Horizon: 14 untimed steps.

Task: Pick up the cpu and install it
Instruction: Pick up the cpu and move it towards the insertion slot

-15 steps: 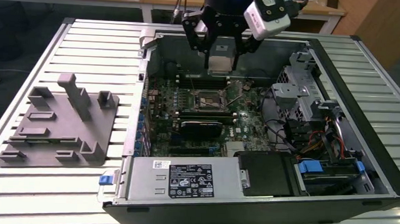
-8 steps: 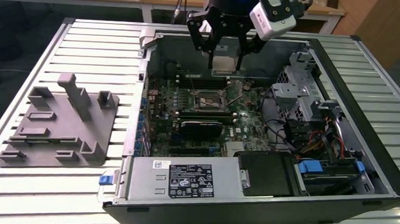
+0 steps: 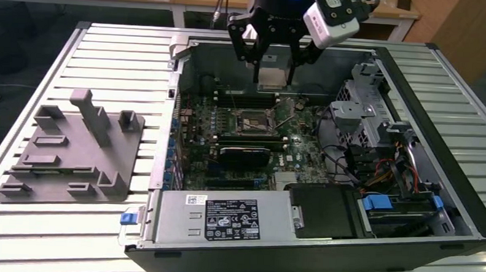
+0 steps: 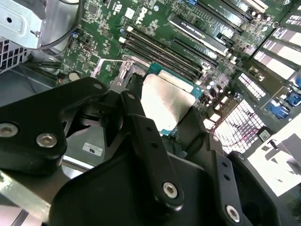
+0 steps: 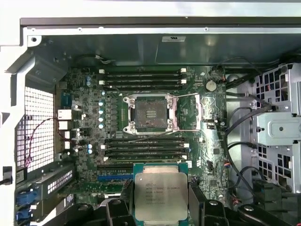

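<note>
Exterior view: parked off the arm and well back, looking down at a slant, taking in the whole open case (image 3: 320, 262) on the slatted table (image 3: 123, 57), plus the grey tray (image 3: 70, 159) off to the exterior view's left.

First wrist view: up on the arm, staring pretty much straight down into the case from a middling distance, motherboard (image 5: 207, 141) square-on, socket (image 5: 151, 113) mid-frame.

Second wrist view: way closer and tilted, peering past the gripper (image 4: 162, 109) linkage across the board at an angle.

Shared by all three: motherboard, and the cpu (image 5: 160, 195) pinched in the gripper. Socket common to the exterior and first wrist views.
</note>
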Tool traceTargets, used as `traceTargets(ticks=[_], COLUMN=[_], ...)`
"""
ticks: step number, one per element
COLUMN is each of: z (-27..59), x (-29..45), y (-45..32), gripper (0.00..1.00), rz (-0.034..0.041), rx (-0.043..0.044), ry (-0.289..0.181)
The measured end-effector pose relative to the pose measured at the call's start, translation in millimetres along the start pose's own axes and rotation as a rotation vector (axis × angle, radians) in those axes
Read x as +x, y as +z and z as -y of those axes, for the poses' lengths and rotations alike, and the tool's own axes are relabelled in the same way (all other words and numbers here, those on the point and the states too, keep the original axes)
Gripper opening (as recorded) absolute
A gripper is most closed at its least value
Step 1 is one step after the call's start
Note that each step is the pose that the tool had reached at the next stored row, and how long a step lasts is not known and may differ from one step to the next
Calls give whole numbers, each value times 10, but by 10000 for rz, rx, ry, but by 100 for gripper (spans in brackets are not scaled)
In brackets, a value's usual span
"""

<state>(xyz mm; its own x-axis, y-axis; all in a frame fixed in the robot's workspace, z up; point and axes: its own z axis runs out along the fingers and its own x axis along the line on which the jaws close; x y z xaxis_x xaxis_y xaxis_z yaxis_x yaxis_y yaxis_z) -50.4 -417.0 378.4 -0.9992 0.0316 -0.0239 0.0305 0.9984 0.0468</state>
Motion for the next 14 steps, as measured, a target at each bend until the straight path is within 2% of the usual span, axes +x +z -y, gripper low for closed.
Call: traceTargets(ticks=[7, 14], z=[-50, -102], x=[-5, -2], y=[34, 112], gripper=[55, 55], rz=[0, 1], rx=[35, 72], ry=[0, -2])
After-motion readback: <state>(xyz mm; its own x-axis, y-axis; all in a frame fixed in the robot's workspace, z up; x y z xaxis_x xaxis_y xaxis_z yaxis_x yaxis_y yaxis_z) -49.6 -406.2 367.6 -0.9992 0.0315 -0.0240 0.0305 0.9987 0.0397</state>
